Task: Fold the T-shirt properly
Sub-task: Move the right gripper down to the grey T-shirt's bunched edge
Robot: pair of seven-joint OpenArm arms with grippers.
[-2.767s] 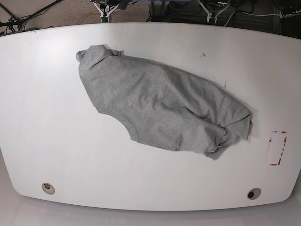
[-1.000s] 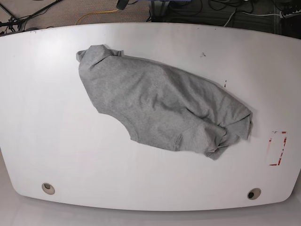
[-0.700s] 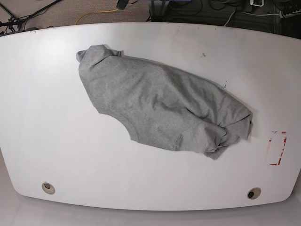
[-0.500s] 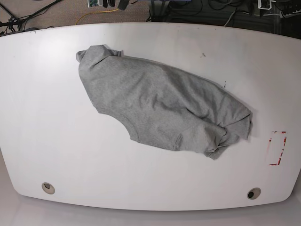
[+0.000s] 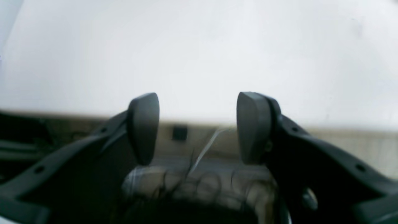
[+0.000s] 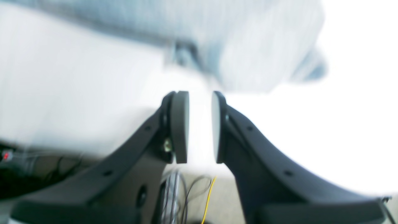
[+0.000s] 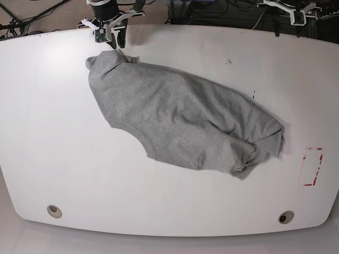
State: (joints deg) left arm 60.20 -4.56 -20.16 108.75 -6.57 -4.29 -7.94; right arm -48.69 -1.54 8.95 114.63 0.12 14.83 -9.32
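The heather-grey T-shirt (image 7: 180,116) lies crumpled and slantwise across the middle of the white table (image 7: 53,132), bunched at its right end. My right gripper (image 7: 113,40) hangs over the back edge, just above the shirt's far left corner. In the right wrist view its fingers (image 6: 180,127) stand a narrow gap apart with nothing between them, and the blurred T-shirt (image 6: 248,46) lies ahead. My left gripper (image 7: 295,15) is at the back right, clear of the cloth. In the left wrist view its fingers (image 5: 144,127) stand wide open and empty over the table's edge.
A red-marked rectangle (image 7: 312,166) sits near the table's right edge. Two round holes (image 7: 54,211) (image 7: 286,217) lie near the front edge. Cables run over the floor behind the table.
Both arms have come into the base view at the table's back edge. The left gripper's fingers have spread apart. The T-shirt has not moved.
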